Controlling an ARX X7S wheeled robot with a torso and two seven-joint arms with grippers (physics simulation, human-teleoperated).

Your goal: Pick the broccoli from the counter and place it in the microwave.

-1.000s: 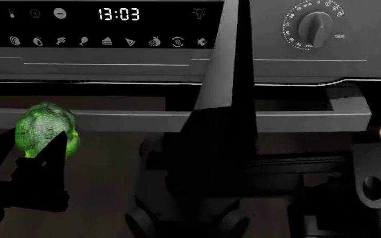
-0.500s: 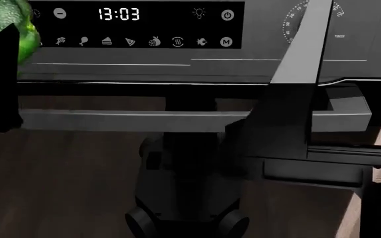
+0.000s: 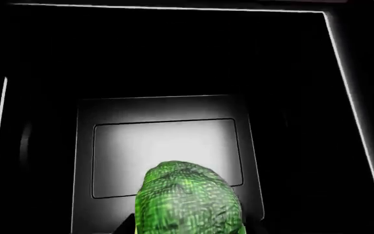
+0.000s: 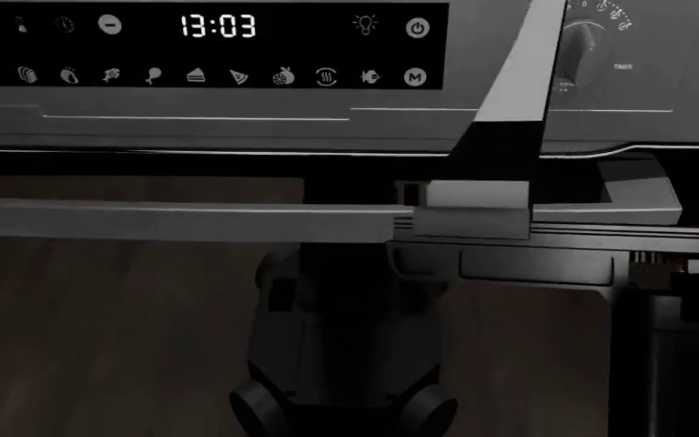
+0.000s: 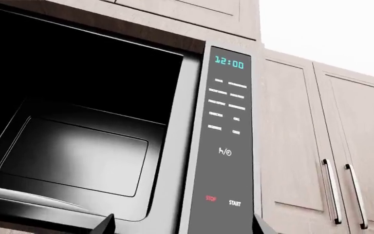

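The broccoli (image 3: 188, 200), a bright green bumpy floret, fills the space between the jaws of my left gripper (image 3: 187, 230), which is shut on it. It is held in front of the open microwave's dark cavity (image 3: 167, 146), whose lit back panel shows behind it. My right gripper (image 5: 183, 226) is open and empty, its two dark fingertips wide apart below the microwave's control panel (image 5: 228, 131), which reads 12:00. The open cavity (image 5: 76, 151) lies beside that panel. In the head view neither the broccoli nor the left gripper shows. The counter is out of view.
The head view shows an oven's control panel (image 4: 218, 25) reading 13:03, its long grey handle (image 4: 179, 220) and a timer dial (image 4: 592, 36). My right arm (image 4: 513, 118) crosses in front of them. Pale cabinet doors with bar handles (image 5: 330, 190) stand beside the microwave.
My left gripper has risen with the broccoli and left the head view at the top left. My right arm has swung to the right and upward across the oven front.
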